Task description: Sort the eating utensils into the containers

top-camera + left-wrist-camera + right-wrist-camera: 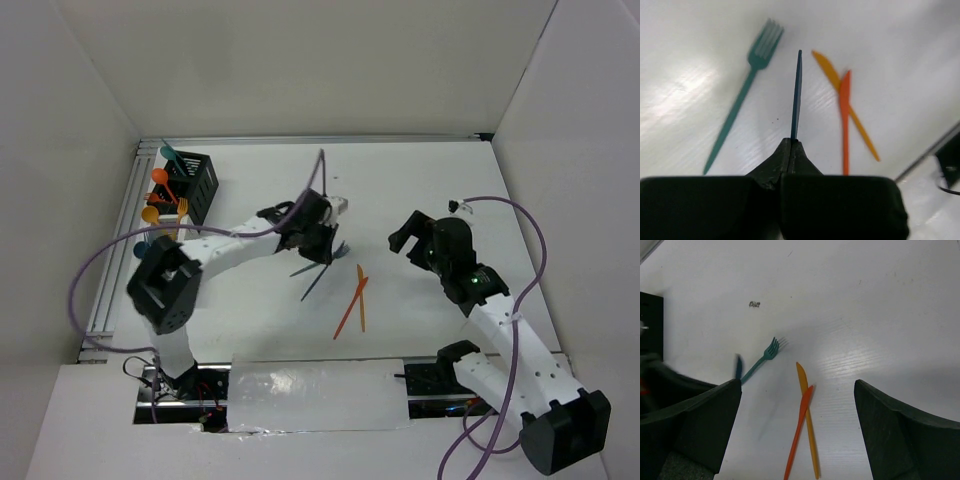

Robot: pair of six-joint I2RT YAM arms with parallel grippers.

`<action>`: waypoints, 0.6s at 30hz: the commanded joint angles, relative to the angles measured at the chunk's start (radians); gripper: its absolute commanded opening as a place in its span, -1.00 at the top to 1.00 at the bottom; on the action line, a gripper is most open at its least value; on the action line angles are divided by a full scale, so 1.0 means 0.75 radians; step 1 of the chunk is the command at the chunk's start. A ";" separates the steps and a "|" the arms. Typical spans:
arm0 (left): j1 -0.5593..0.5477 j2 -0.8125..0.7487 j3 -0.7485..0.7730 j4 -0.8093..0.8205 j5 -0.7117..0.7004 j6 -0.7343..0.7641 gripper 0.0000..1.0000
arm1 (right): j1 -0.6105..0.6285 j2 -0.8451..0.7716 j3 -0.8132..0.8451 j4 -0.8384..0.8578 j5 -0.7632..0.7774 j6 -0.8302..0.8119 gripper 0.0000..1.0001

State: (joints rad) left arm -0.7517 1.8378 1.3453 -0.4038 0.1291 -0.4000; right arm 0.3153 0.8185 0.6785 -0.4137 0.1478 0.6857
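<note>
My left gripper (791, 142) is shut on the middle of a dark blue utensil (797, 95), which lies crosswise in the fingertips over the white table. A teal fork (740, 102) lies to its left. To its right, an orange knife (845, 125) lies crossed over a yellow knife (832, 75). From above, the left gripper (322, 243) is at mid-table. My right gripper (797, 390) hangs open to the right of the crossed knives with nothing between its fingers (700, 425). The black container (192, 185) at the far left holds several utensils.
A metal rail (120, 240) runs along the table's left edge beside the black container. More spoon heads (150, 214) stick up just in front of that container. White walls enclose the table on three sides. A purple cable (90, 270) loops beside the left arm.
</note>
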 commanded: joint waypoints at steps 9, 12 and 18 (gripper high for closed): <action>0.576 -0.891 -0.420 0.462 0.021 -0.095 1.00 | -0.007 0.101 0.032 0.136 -0.056 -0.063 -0.99; 0.751 -1.032 -0.511 0.530 -0.088 -0.048 1.00 | -0.015 0.115 0.032 0.151 -0.068 -0.074 -1.00; 1.147 -1.284 -0.617 0.597 -0.393 -0.025 1.00 | -0.017 0.197 0.046 0.194 -0.093 -0.088 -1.00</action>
State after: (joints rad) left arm 0.0345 0.9756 0.9146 -0.0769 -0.0147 -0.4458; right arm 0.3092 0.9440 0.6788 -0.3367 0.0898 0.6376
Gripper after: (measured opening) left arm 0.028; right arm 0.997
